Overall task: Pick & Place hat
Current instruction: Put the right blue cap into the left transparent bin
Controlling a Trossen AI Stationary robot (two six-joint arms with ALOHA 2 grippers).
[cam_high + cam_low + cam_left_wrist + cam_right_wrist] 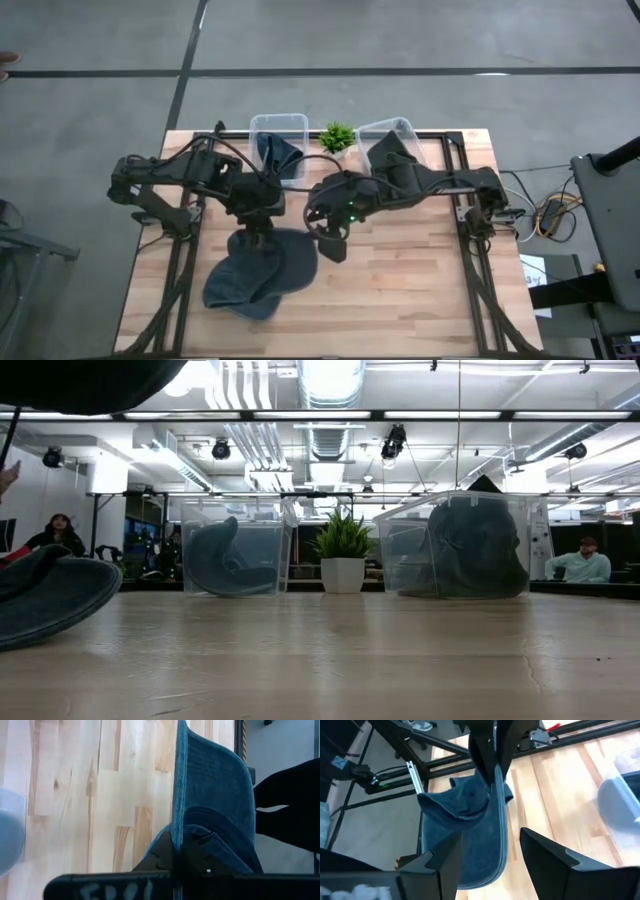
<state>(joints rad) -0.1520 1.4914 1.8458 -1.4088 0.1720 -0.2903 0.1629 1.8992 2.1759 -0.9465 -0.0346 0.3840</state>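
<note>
Denim-blue cloth makes up the hat (262,272), and it looks light, soft and floppy: its brim sags and folds where it hangs above the bench (420,290), so it will likely droop from any single pinch point and drag if lifted low. The stitched brim edge seems the best place to take hold, being the firmest and thinnest part.

The left end effector (256,236) is clamped tight on that brim edge, its fingers (170,855) pinching the fabric so that the brim stands up on edge in the left wrist view while the rest of the hat hangs above the wood, toward the bench's front left. The left arm reaches in from the left, wrist bent downward over the hat.

The right end effector (334,243) hangs just beside the hat with its fingers (547,852) partly open and holding nothing, pointed at the raised brim. Two clear bins (279,145) at the back already hold dark hats.
</note>
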